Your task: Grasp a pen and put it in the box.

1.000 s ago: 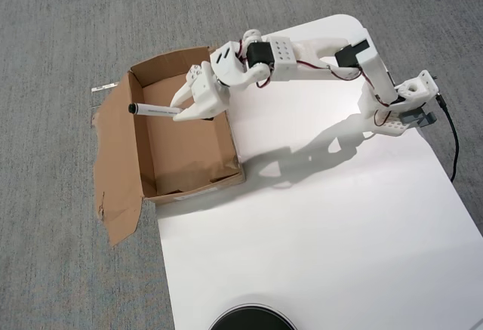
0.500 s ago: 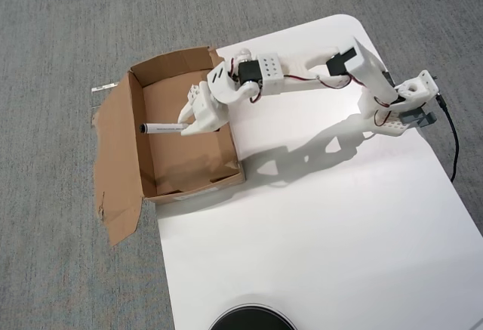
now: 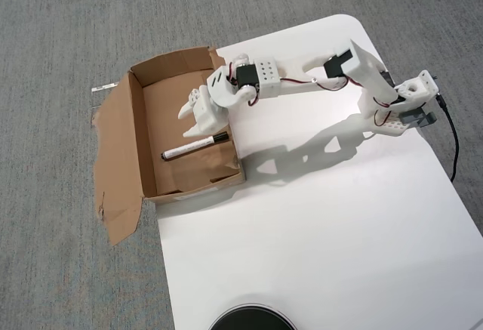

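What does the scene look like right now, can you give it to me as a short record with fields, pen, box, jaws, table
pen: the pen lies flat on the floor of the box, slanted, free of the gripper
box: the box is open-topped, sitting at the left edge of the table with a torn flap sticking out above the carpet
jaws: the gripper is over the box just above the pen, jaws open, holding nothing
table: the table is white, arm base at its upper right

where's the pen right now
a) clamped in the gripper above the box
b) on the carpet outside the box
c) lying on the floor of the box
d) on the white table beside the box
c: the pen lies flat on the bottom of the box, and the gripper hangs open above it, holding nothing.
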